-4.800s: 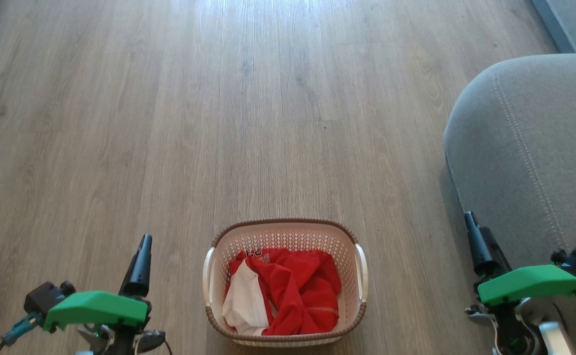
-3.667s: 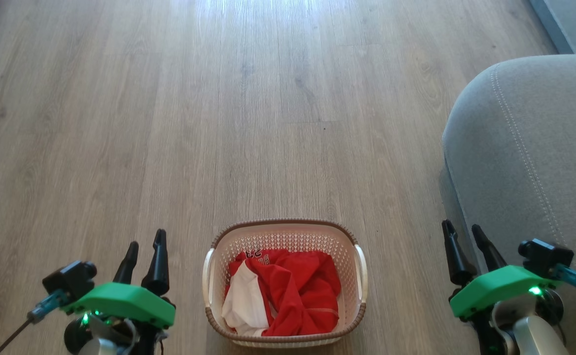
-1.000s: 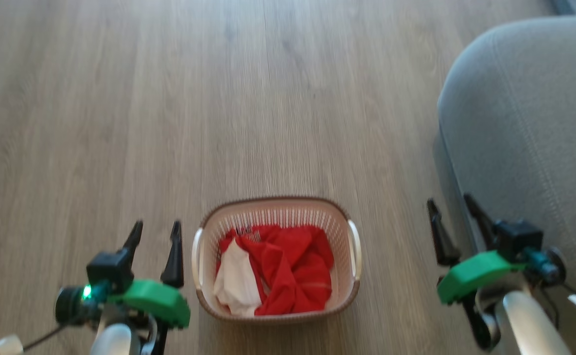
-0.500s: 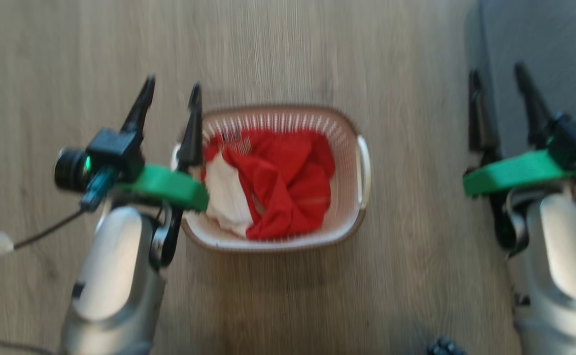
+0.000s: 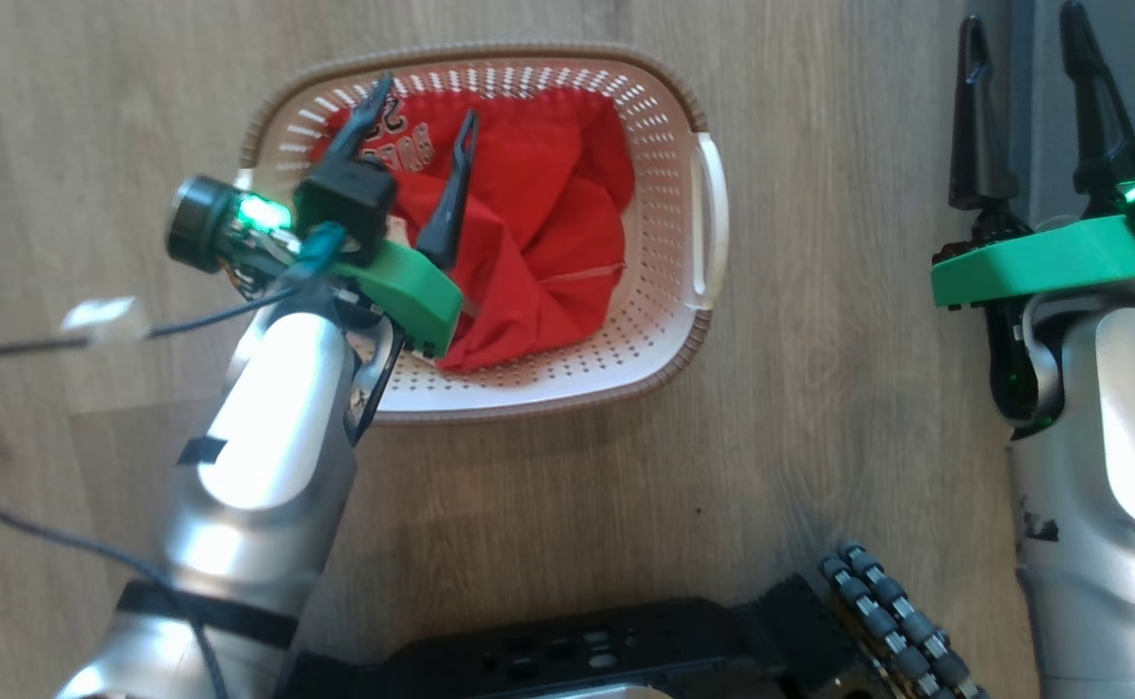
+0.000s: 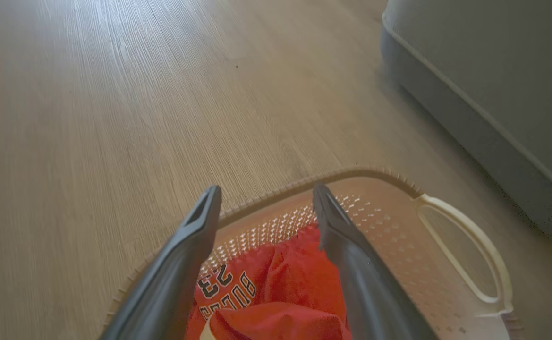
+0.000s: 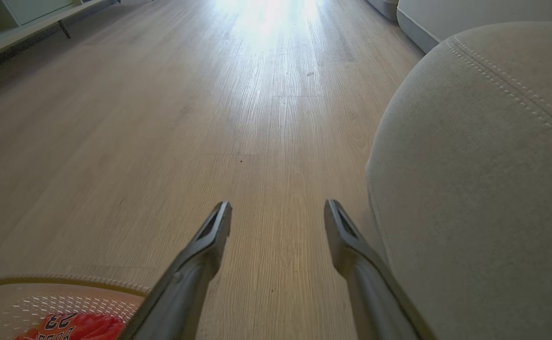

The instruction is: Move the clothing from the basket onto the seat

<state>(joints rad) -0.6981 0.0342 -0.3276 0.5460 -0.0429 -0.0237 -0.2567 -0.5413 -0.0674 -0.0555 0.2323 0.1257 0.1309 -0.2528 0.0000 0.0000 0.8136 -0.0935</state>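
The left end effector [image 5: 426, 99] hangs over the basket [image 5: 669, 107] with its two dark fingers spread wide and nothing between them. In the head view both fingertips lie over the red clothing [image 5: 538, 194], the outer one close to the printed lettering. Whether they touch the fabric cannot be told. In the left wrist view the fingers frame the basket's far wall and brown rim, with the red cloth and its dark "23" print below them.

The right end effector [image 5: 1021, 17] is also wide open and empty. It is held well to the right of the basket. In the right wrist view its fingers point along the wooden floor [image 5: 91, 97], with the grey seat [image 7: 469, 189] just beside the right finger and a corner of the basket at the lower left.

All the clothing lies crumpled inside the basket, covering much of its bottom. The basket stands on the floor in front of the robot, apart from the seat, with one white handle facing that way. The seat's rounded edge carries a double line of pale stitching. A dark cable [image 5: 43, 340] trails from the left wrist, and the robot's black base [image 5: 577, 650] shows at the bottom of the head view.
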